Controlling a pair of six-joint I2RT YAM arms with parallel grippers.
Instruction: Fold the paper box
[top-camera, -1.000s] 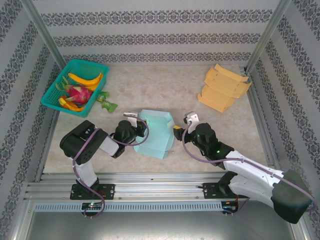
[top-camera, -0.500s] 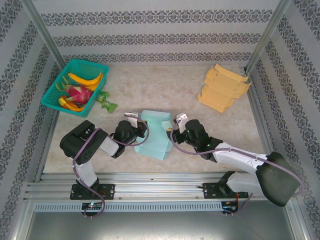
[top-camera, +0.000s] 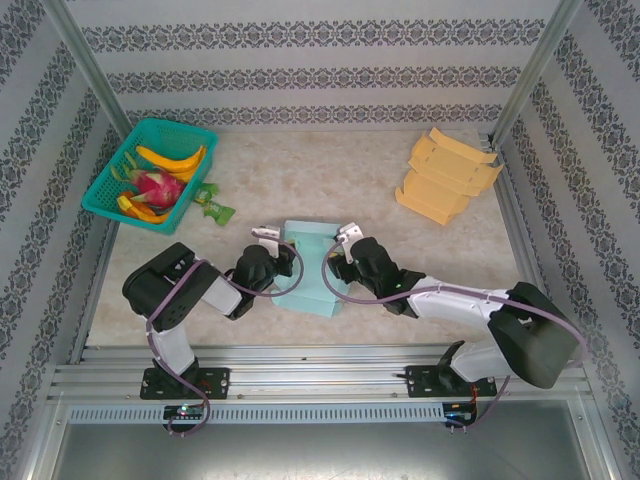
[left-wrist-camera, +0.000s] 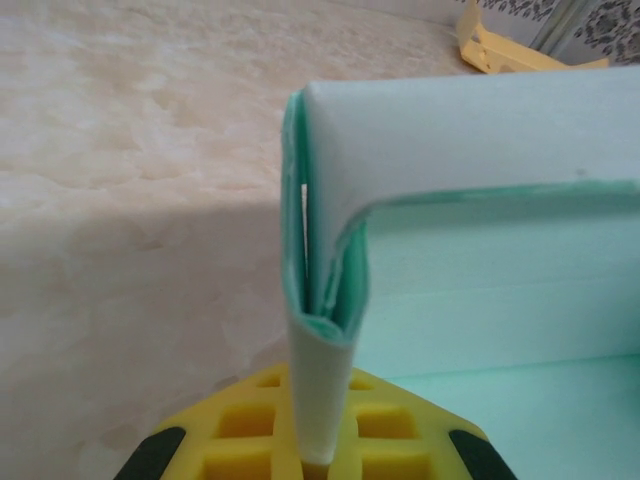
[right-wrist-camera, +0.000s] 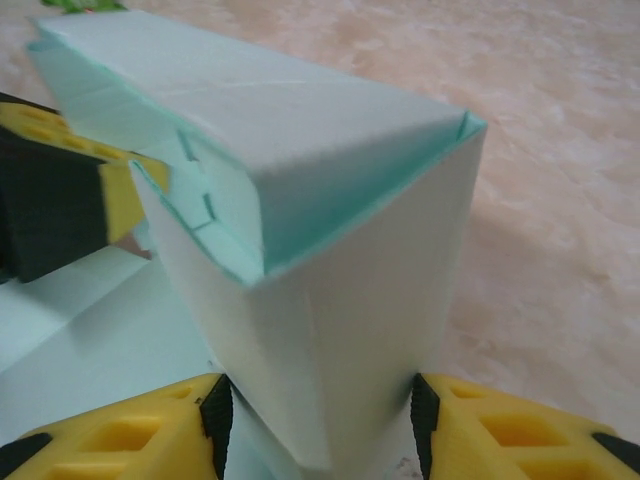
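The pale teal paper box (top-camera: 312, 268) lies at mid-table, partly folded, with its walls raised. My left gripper (top-camera: 279, 262) is shut on the box's left wall; in the left wrist view that doubled wall (left-wrist-camera: 322, 300) stands pinched between the yellow pads (left-wrist-camera: 250, 425). My right gripper (top-camera: 338, 262) straddles the box's right side. In the right wrist view a folded upright wall of the box (right-wrist-camera: 330, 310) fills the gap, and both black-edged pads (right-wrist-camera: 216, 410) touch it. The left gripper (right-wrist-camera: 60, 210) shows beyond, at the far left.
A teal basket (top-camera: 196, 134) with bananas and a dragon fruit stands at the back left, a green packet (top-camera: 212, 206) beside it. A stack of flat yellow boxes (top-camera: 446, 176) lies at the back right. Metal frame posts and rails border the table.
My right gripper has moved left onto the box's right side and its jaws have narrowed around the raised wall. The left gripper has kept its hold and place.
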